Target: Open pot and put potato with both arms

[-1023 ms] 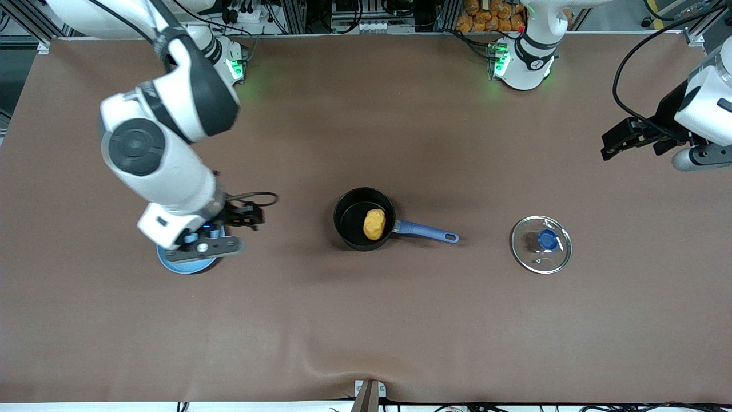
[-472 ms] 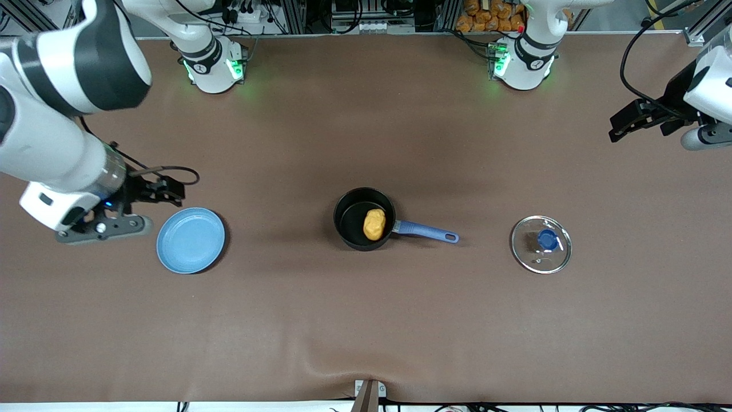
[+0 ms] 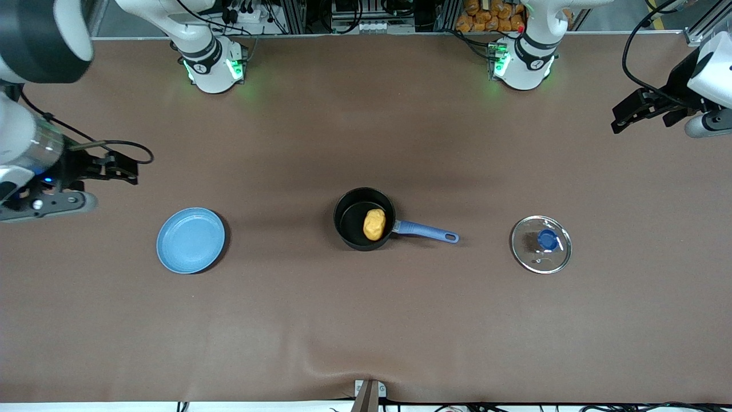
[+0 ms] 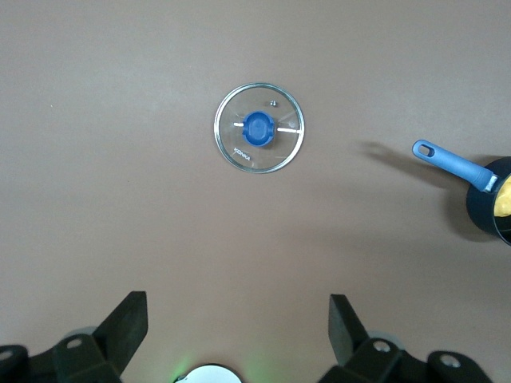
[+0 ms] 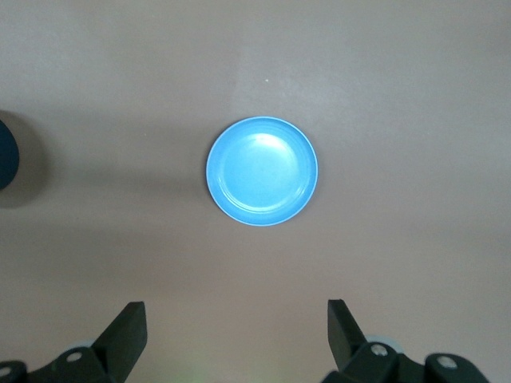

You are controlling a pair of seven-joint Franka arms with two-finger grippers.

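The black pot [image 3: 349,214] with its blue handle [image 3: 426,232] stands uncovered at the table's middle. The yellow-orange potato [image 3: 374,224] lies inside it. The glass lid [image 3: 541,244] with a blue knob lies flat on the table, toward the left arm's end. My left gripper [image 3: 619,119] is open and empty, high over the left arm's end; its wrist view shows the lid [image 4: 259,139], the pot [image 4: 483,215] and the open gripper [image 4: 237,305]. My right gripper [image 3: 130,170] is open and empty over the right arm's end; its wrist view shows it [image 5: 235,307] open.
A flat light-blue plate [image 3: 190,240] lies bare toward the right arm's end, and shows in the right wrist view [image 5: 262,170]. Brown cloth covers the table. The arm bases [image 3: 211,68] stand along the table's edge farthest from the front camera.
My right arm has swung away from over the plate toward its end of the table, uncovering the plate. My left gripper has drawn back a little farther. Pot, potato and lid have not moved.
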